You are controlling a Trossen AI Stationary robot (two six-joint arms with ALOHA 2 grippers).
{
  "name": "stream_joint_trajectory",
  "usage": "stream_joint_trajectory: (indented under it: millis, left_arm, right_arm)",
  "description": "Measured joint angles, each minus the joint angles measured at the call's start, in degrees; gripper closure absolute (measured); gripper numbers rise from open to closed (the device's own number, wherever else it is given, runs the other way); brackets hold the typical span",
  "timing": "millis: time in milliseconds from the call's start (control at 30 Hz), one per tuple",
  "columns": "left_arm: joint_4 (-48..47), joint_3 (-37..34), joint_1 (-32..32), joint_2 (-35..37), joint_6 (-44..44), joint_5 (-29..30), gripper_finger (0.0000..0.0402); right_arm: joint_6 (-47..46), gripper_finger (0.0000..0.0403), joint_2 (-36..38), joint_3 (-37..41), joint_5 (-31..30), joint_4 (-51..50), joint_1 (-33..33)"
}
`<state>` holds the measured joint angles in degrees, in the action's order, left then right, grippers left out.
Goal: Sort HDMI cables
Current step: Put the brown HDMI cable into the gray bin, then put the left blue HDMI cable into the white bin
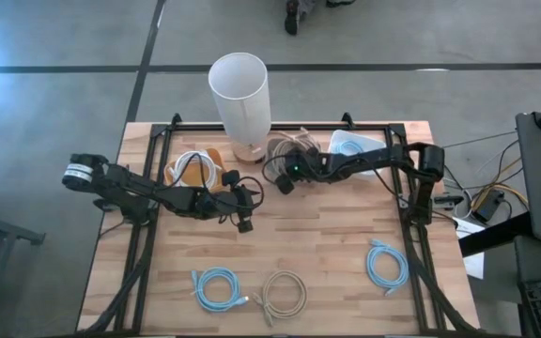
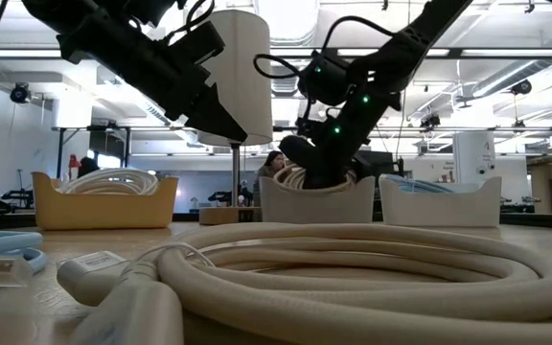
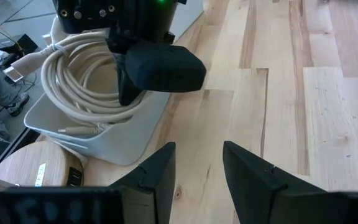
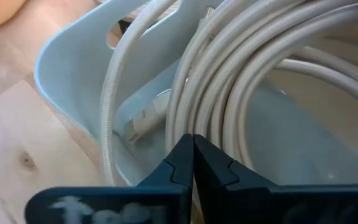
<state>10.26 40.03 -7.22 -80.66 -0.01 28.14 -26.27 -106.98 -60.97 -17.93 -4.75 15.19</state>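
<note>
No text, label, brand, number or sign is showing clearly enough to be read in any view. White lettering is appearing on the right gripper's (image 4: 193, 163) dark body in the right wrist view, but it is too blurred to make out. A small white label is sitting on the round wooden base (image 3: 36, 171) in the left wrist view, and its print is too small to read.
</note>
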Motion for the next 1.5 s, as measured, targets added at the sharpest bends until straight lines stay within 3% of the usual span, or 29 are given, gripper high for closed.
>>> stream_joint_trajectory:
  millis: [333, 567, 767, 933, 1167, 1500]
  left_arm:
    - [0.00, 0.00, 0.01, 0.00, 0.00, 0.00, 0.0261]
    - [-0.07, -0.02, 0.02, 0.00, 0.00, -0.01, 0.0261]
    - [-0.15, -0.02, 0.02, 0.00, -0.39, -0.02, 0.0261]
    - [-0.44, -0.02, -0.03, 0.00, -2.12, -0.22, 0.0261]
    - [-0.65, -0.04, -0.07, 0.00, -4.72, -1.76, 0.0261]
    - [-0.34, -0.04, -0.07, 0.00, -5.53, -2.77, 0.0261]
  right_arm:
    - [3.70, 0.0395, 0.35, -3.84, 4.80, -0.67, -0.08]
    - [4.54, 0.0394, 1.13, -11.93, 4.91, -14.42, -1.92]
    - [10.77, 0.0394, 3.11, -17.68, 4.51, -24.38, -7.29]
    - [11.29, 0.0394, 9.37, -18.83, 1.28, -31.48, -11.55]
    - [6.52, 0.0394, 22.41, -9.35, -6.47, -31.08, -19.16]
    - [1.86, 0.0394, 30.18, 13.41, -1.25, -4.90, -29.40]
